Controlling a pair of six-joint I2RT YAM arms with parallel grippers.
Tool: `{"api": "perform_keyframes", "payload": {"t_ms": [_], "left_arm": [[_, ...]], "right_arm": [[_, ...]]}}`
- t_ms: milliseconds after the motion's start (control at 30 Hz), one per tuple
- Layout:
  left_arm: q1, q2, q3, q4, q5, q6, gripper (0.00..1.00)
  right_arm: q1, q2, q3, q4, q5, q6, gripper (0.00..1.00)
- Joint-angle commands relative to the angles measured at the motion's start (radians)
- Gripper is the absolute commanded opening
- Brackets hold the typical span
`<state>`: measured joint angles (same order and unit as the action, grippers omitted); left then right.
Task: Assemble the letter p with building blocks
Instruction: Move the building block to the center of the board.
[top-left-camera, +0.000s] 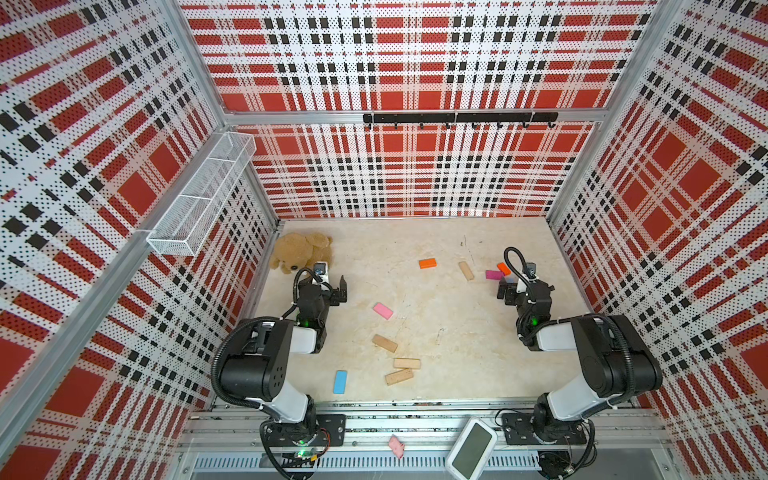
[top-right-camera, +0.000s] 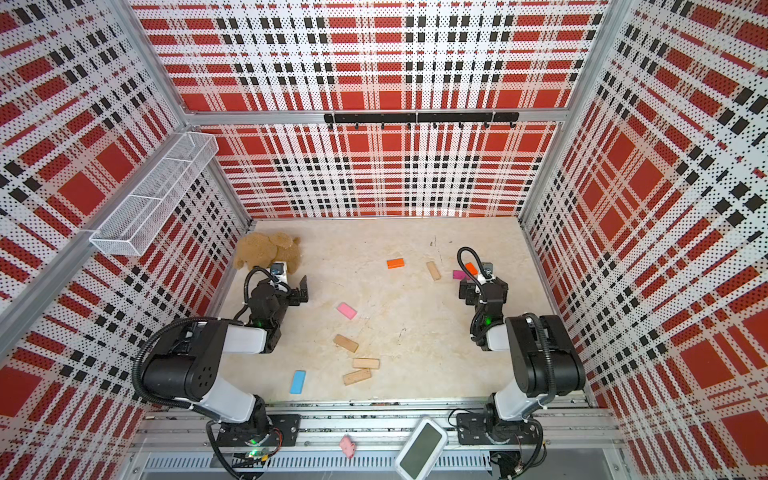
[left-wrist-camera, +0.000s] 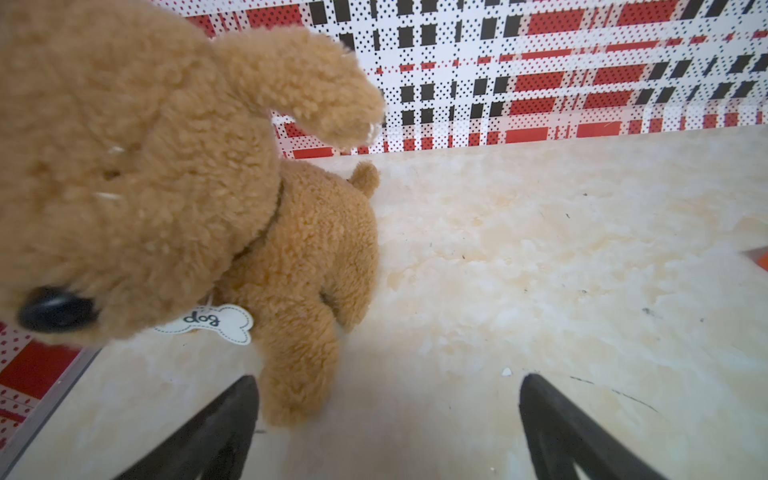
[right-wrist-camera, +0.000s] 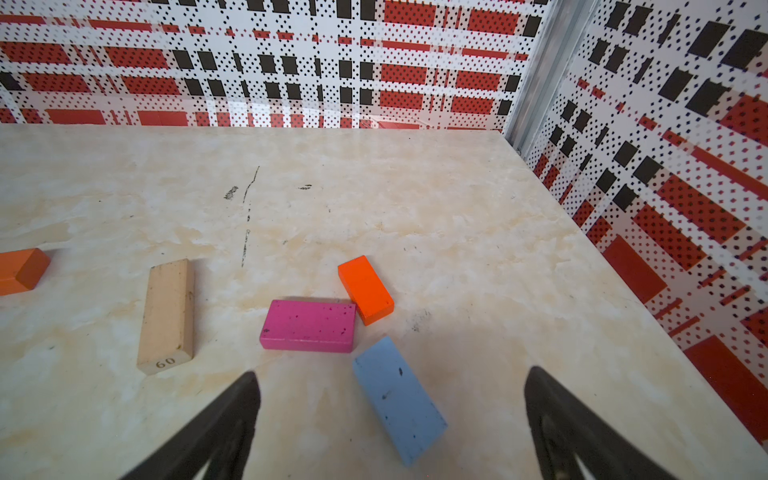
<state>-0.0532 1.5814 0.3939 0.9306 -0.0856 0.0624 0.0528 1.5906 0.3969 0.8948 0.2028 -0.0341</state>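
Building blocks lie scattered flat on the beige table (top-left-camera: 436, 241). Far right holds an orange block (right-wrist-camera: 365, 289), a magenta block (right-wrist-camera: 308, 325), a light blue block (right-wrist-camera: 399, 399) and a tan block (right-wrist-camera: 167, 316). Another orange block (top-left-camera: 427, 263) sits mid-back. Toward the middle and front are a pink block (top-left-camera: 382, 311), three tan blocks (top-left-camera: 384, 343) (top-left-camera: 407, 363) (top-left-camera: 399, 376) and a second light blue block (top-left-camera: 340, 382). My right gripper (right-wrist-camera: 392, 378) hangs open over the far-right blue block, holding nothing. My left gripper (left-wrist-camera: 388, 381) is open and empty beside the plush.
A brown plush dog (top-left-camera: 301, 251) with a "dog" tag (left-wrist-camera: 216, 322) lies in the back left corner, close to my left gripper. A white mesh basket (top-left-camera: 203, 195) hangs on the left wall. A white device (top-left-camera: 471, 451) and a pink scrap (top-left-camera: 396, 446) rest on the front rail.
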Motion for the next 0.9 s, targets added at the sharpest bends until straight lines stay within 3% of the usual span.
{"api": "perform_keyframes", "payload": {"t_ms": [0,200,267,300,367,467,533,600,667,700,733,800,867], "left_arm": [[0.016,-0.006,0.011,-0.003,0.057,-0.027,0.99],[0.041,-0.006,-0.003,0.027,0.1,-0.046,0.99],[0.039,-0.015,-0.018,0.05,0.07,-0.055,0.99],[0.039,-0.04,-0.033,0.056,0.036,-0.064,0.99],[0.035,-0.135,-0.023,-0.047,-0.019,-0.075,0.99],[-0.024,-0.291,0.049,-0.269,-0.077,-0.044,0.99],[-0.094,-0.367,0.073,-0.299,-0.124,-0.049,0.99],[-0.164,-0.431,0.104,-0.355,-0.195,-0.093,0.99],[-0.222,-0.498,0.173,-0.511,-0.31,-0.257,0.99],[-0.231,-0.531,0.218,-0.629,-0.308,-0.327,0.99],[-0.231,-0.569,0.275,-0.772,-0.265,-0.398,0.99],[-0.216,-0.631,0.346,-0.976,-0.141,-0.461,0.99],[-0.2,-0.697,0.323,-0.984,-0.022,-0.516,0.99]], "right_arm": [[-0.001,0.001,-0.007,0.057,-0.002,-0.007,1.0],[-0.006,-0.002,-0.01,0.061,-0.006,-0.005,1.0],[0.008,-0.033,-0.048,0.11,0.113,0.019,1.0],[0.009,-0.065,-0.088,0.137,0.111,0.035,1.0],[0.02,-0.073,-0.117,0.22,0.142,0.008,1.0],[0.071,-0.199,-0.091,0.074,0.271,-0.017,1.0],[0.092,-0.317,-0.059,-0.047,0.319,-0.006,1.0],[0.097,-0.444,-0.04,-0.15,0.321,0.08,1.0],[0.097,-0.571,-0.007,-0.316,0.353,0.334,1.0],[0.095,-0.625,0.022,-0.447,0.353,0.465,1.0],[0.093,-0.671,0.073,-0.592,0.303,0.571,1.0],[0.094,-0.703,0.147,-0.72,0.227,0.58,1.0],[0.093,-0.7,0.217,-0.81,0.208,0.627,1.0]]}}
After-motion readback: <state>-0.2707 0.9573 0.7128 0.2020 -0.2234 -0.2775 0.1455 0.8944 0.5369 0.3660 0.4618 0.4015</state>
